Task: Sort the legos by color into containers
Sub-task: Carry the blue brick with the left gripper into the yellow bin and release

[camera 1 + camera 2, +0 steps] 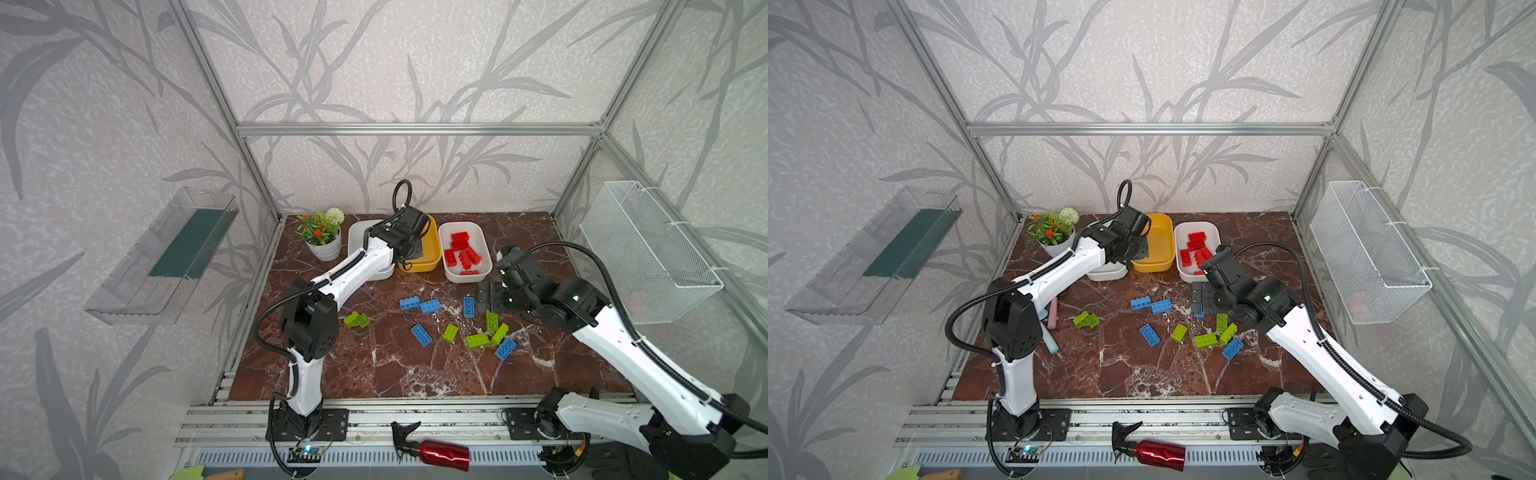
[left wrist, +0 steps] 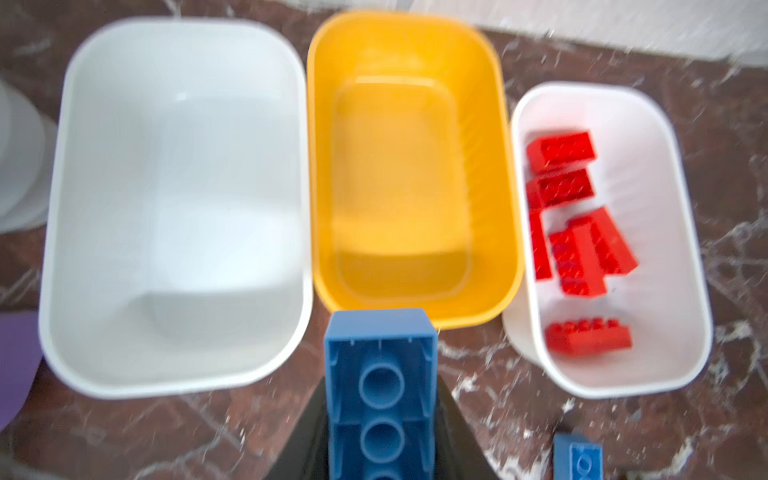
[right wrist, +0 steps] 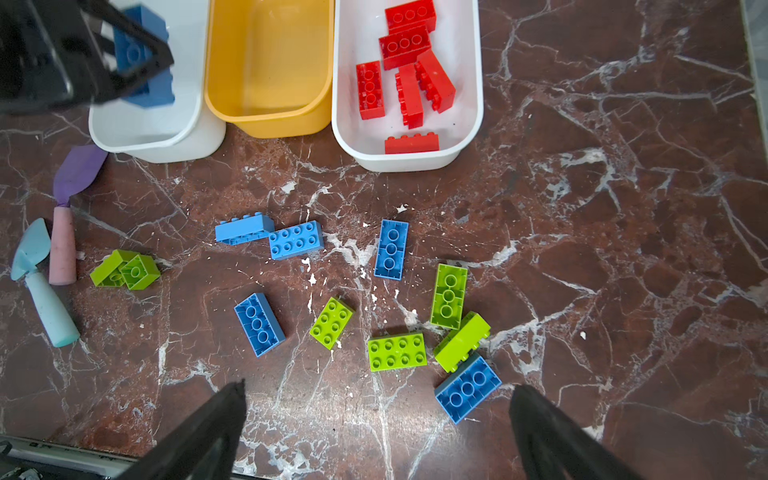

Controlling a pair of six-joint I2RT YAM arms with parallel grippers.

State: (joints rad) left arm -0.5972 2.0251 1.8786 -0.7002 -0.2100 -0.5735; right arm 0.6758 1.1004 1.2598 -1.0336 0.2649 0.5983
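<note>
The left hand clenches a blue lego (hollow underside facing its wrist camera) above where the white tub meets the yellow tub at the table's 12 o'clock, while the right hand hangs spread wide over loose blue and green legos toward 4 o'clock.

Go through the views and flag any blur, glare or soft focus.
Left wrist view: smeared throughout; the yellow tub and red bricks lack crisp edges. Right wrist view: green bricks sharp; the left gripper with its blue brick and the right gripper's own fingers are blurred. Both top views: even light, sharp; highlights on the red spray bottle.
</note>
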